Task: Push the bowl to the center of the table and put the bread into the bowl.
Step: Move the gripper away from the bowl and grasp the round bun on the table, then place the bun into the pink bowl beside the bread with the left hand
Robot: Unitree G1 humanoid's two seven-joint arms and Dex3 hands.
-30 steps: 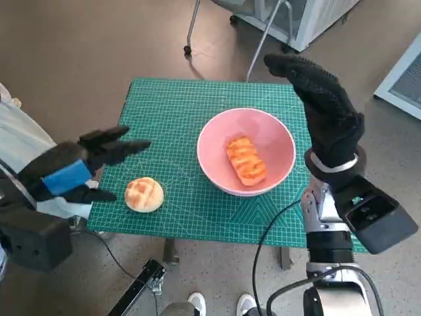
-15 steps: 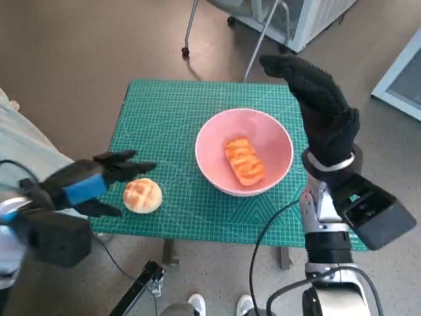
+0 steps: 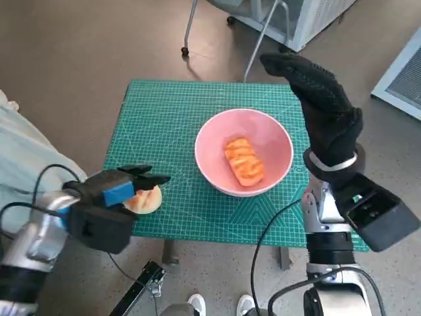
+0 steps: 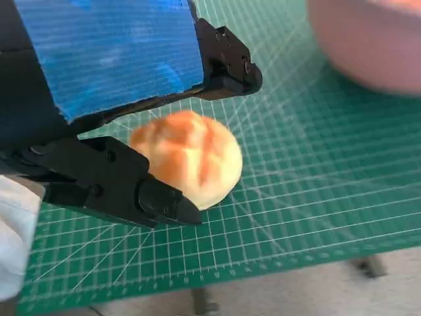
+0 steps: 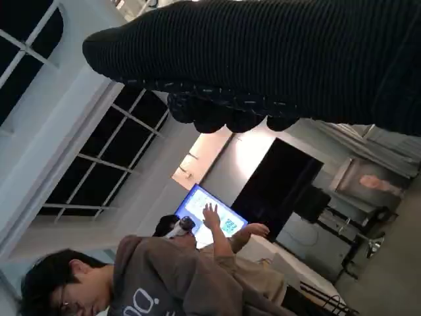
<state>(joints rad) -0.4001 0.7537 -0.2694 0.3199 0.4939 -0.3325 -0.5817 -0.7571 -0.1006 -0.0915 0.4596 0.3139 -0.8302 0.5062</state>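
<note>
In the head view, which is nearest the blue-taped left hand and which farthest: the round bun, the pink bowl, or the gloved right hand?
1. Round bun: right at the left hand, between its fingers, at the table's near left.
2. Pink bowl: mid-table, further right.
3. Right hand: raised beyond the bowl's right side.

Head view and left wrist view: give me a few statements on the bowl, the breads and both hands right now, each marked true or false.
1. The pink bowl already holds a long glazed bread. True.
2. The round bun lies inside the bowl. False: it lies on the green mat, beside the bowl.
3. The left hand is over the round bun, its fingers on either side of it. True.
4. The right hand grips the bowl's rim. False: it is raised beside the bowl, holding nothing.
5. The bun is lifted off the mat. False: it rests on it.
</note>
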